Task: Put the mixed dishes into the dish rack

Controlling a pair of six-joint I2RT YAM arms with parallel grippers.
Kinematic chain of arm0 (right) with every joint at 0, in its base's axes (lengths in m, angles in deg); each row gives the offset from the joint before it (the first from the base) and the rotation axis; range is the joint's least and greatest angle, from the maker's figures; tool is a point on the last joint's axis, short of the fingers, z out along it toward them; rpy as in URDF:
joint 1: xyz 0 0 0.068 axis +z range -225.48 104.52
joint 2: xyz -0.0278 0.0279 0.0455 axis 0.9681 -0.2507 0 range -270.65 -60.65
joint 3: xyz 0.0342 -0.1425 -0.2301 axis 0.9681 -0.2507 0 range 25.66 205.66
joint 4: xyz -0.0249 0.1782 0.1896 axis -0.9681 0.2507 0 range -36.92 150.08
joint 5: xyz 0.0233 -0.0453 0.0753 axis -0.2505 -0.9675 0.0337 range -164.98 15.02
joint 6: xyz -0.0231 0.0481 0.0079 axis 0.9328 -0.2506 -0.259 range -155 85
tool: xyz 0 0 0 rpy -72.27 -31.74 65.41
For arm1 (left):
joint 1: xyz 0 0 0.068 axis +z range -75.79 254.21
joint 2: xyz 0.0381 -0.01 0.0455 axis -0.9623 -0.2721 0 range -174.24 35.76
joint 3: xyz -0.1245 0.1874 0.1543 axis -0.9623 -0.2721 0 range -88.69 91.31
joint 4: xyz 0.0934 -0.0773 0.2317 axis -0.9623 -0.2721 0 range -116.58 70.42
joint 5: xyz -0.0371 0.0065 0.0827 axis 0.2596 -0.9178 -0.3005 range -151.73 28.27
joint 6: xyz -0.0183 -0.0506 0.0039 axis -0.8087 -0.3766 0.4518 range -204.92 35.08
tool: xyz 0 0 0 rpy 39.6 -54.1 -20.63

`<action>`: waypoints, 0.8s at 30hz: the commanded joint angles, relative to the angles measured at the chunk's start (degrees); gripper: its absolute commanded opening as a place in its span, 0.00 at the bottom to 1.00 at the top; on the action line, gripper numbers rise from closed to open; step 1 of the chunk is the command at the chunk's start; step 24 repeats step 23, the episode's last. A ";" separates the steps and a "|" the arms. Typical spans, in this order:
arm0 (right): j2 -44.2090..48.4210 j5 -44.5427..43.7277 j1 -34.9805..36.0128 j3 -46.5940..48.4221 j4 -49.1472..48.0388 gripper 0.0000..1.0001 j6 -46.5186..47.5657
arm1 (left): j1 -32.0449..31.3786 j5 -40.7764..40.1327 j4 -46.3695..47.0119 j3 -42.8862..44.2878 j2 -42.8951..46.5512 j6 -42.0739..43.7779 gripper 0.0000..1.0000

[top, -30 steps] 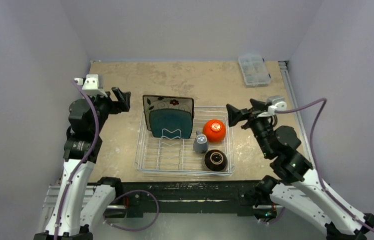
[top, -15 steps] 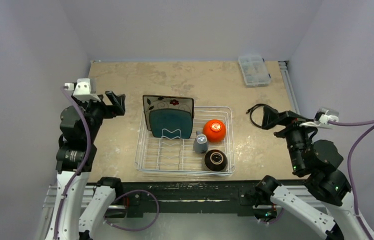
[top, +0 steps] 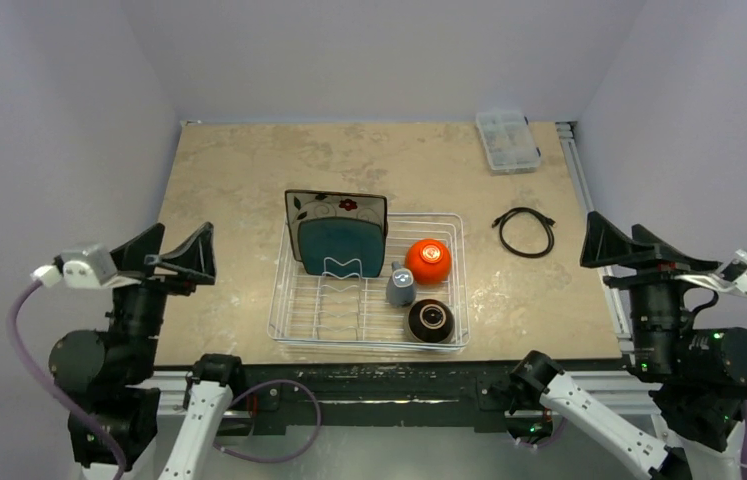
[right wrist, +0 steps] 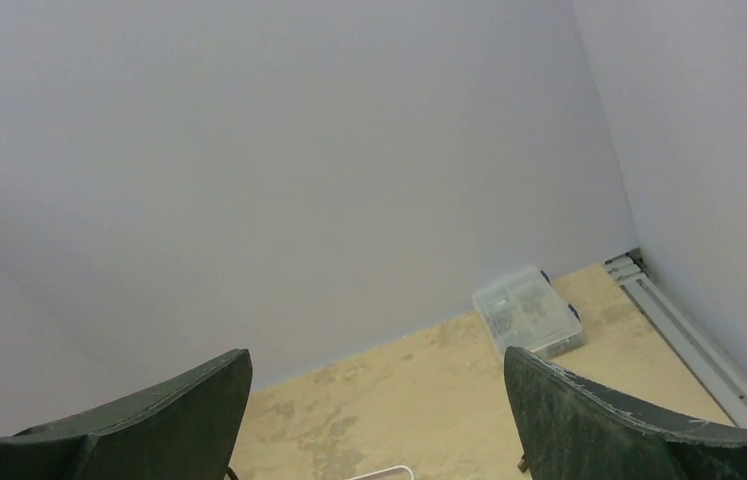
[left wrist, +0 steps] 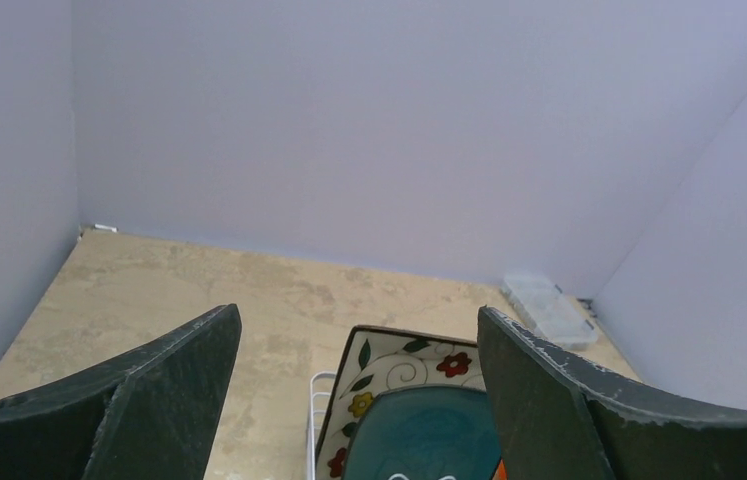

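The dish rack stands mid-table. In it the square flower-patterned plate and the teal plate stand upright at the back left. The orange bowl, small grey cup and dark brown bowl sit upside down on the right side. My left gripper is open and empty, left of the rack near the front edge. My right gripper is open and empty, at the table's right edge. The left wrist view shows the flower plate, teal plate and a rack wire.
A clear compartment box sits at the back right; it also shows in the right wrist view. A black coiled cable lies right of the rack. Purple walls close in the table on three sides.
Both arms have pulled back from the rack toward the near edge, the left one leftward and the right one rightward. The cable has come into view. The dishes have not moved.
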 commanded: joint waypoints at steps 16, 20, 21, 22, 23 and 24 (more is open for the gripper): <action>5.10 2.17 0.08 4.00 -9.57 0.99 2.66 | -0.21 -6.29 -1.77 4.12 10.71 0.89 0.87; 4.24 0.94 0.13 3.15 -9.56 0.99 2.75 | -0.21 -6.20 -2.29 3.85 10.89 0.82 0.87; 3.55 0.22 0.13 3.62 -8.45 0.99 2.18 | -0.21 -6.19 -2.27 3.61 10.92 0.75 0.87; 2.59 -0.68 0.05 4.25 -6.93 0.99 1.10 | -0.21 -6.18 -2.35 3.47 11.03 0.67 0.87; 1.80 -1.29 0.12 4.75 -5.97 0.99 0.74 | -0.21 -6.21 -2.32 3.30 11.05 0.52 0.87; 1.80 -1.29 0.12 4.75 -5.97 0.99 0.74 | -0.21 -6.21 -2.32 3.30 11.05 0.52 0.87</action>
